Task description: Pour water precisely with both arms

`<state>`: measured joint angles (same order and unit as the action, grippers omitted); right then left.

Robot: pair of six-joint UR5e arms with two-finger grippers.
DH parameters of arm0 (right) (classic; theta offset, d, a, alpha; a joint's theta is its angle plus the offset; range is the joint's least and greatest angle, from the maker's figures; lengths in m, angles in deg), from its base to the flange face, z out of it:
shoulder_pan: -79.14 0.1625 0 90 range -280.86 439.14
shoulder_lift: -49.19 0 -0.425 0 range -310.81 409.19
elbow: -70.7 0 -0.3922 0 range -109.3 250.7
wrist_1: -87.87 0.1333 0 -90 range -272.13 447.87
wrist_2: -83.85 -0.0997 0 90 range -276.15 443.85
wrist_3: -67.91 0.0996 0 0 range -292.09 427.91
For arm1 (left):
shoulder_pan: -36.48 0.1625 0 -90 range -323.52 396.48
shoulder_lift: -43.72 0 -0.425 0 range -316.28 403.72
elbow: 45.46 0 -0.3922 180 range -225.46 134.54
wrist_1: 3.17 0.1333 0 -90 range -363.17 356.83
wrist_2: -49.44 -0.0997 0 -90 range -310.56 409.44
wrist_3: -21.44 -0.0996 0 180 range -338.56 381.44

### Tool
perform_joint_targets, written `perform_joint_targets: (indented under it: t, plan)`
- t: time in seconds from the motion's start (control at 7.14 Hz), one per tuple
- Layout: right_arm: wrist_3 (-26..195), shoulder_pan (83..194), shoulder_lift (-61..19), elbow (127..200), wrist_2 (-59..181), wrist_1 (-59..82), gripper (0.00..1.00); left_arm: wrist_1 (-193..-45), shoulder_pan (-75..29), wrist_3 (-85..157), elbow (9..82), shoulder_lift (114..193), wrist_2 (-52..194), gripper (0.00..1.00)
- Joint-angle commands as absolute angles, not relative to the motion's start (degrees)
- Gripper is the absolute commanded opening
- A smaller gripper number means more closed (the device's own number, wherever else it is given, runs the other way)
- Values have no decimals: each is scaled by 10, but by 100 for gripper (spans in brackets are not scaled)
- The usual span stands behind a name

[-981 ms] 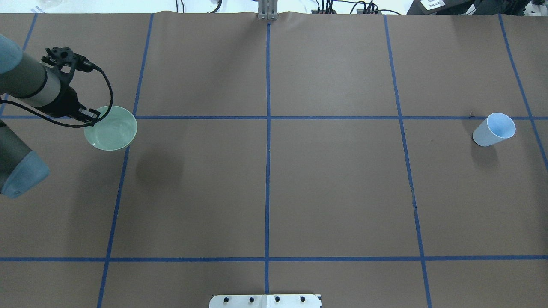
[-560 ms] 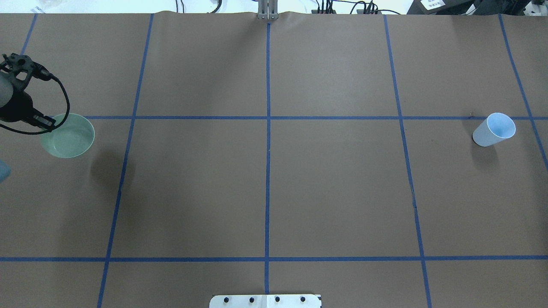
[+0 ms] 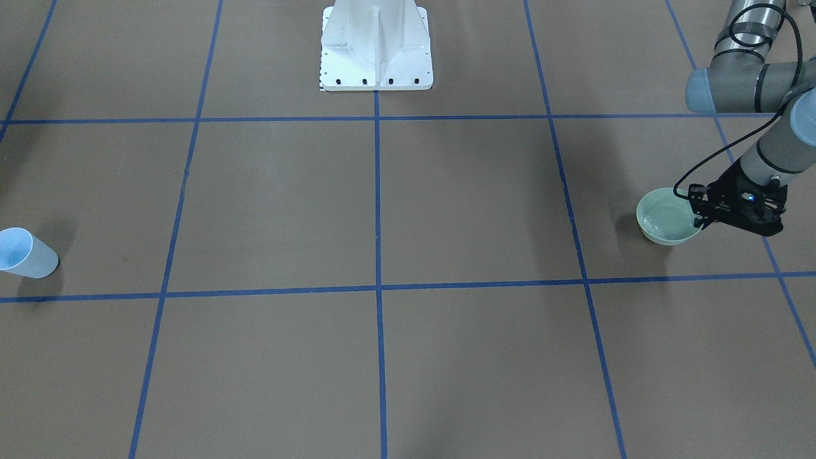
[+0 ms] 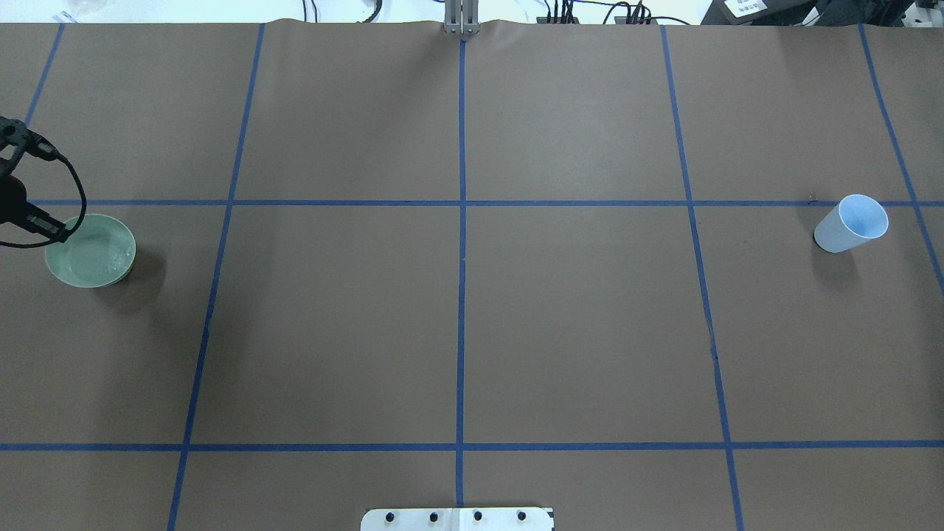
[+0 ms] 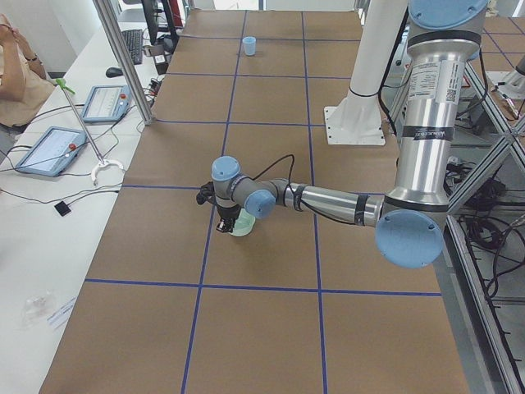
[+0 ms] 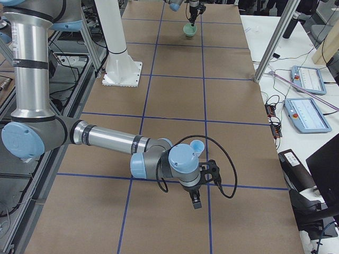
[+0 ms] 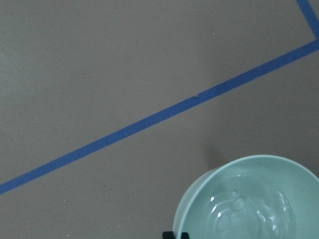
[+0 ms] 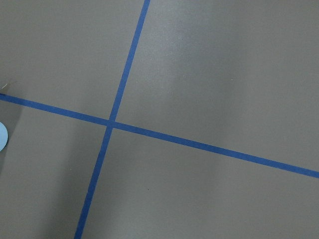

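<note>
- The left arm [image 3: 765,150] is carrying the green bowl [image 4: 90,252] away toward the robot's left end of the surface [image 4: 472,332]; one second ago the bowl was hanging nearer the middle and higher, and now it is lying close to the left border of the overhead view
- The bowl's shadow, which was lying well apart from it before, is now touching its side, so I judge the bowl is coming down onto the surface or is already resting on it
- The left claw [image 3: 699,215] is gripping the bowl by its rim, with the fingers pinched together on the thin wall
- The water [image 7: 249,211] is staying inside the bowl as a shallow shining pool with small ripples; I am seeing no spill around it
- The pale blue cup [image 4: 852,223] is standing in the same place, far away at the opposite end
- The right arm [image 6: 106,138] is holding the right claw [image 6: 196,202] high above the surface, near the cup; how far this claw is open I cannot tell
- For the task this is looking like a putting-down of the bowl, so the pouring part is probably finishing and the release is not yet done
</note>
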<state>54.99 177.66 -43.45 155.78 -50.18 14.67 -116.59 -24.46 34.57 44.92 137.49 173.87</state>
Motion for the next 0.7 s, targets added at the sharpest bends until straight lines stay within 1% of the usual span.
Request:
perform_joint_targets:
  t: [0.0,0.14,0.28,0.42,0.56]
  plan:
    - [554,1777,-436,1558,-500,152,100,-1178,-246,344,442,1374,1742,58]
    - [554,1777,-437,1558,-500,152,100,-1178,-252,344,444,1374,1742,100]
    - [554,1777,-437,1558,-501,152,100,-1168,-287,344,445,1378,1762,100]
    - [557,1777,-437,1558,-502,151,100,-1152,-346,343,446,1384,1798,100]
    - [559,1777,-437,1557,-503,147,100,-1131,-385,297,445,1383,1801,100]
